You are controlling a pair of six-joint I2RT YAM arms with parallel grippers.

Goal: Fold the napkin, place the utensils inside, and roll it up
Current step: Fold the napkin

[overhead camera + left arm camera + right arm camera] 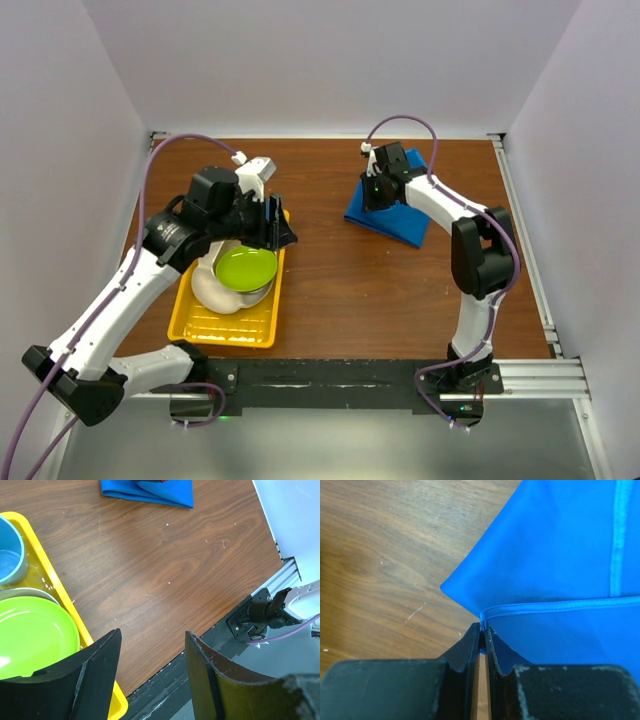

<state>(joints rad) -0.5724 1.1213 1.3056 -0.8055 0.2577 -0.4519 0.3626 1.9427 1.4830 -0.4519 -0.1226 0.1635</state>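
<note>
Jaws of our right arm (445,203) pinch the napkin (560,555) hem, cloth spreading ahead, perhaps folded once; our left jaws hang spread, well apart.

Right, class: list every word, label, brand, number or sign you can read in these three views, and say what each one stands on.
No text can be read in any view.
The bright blue cloth napkin is plain, with only a stitched hem.
The yellow plastic tray, round lime green plate and small blue cup carry no print.
The brown wooden table shows only grain and scratches.
</note>
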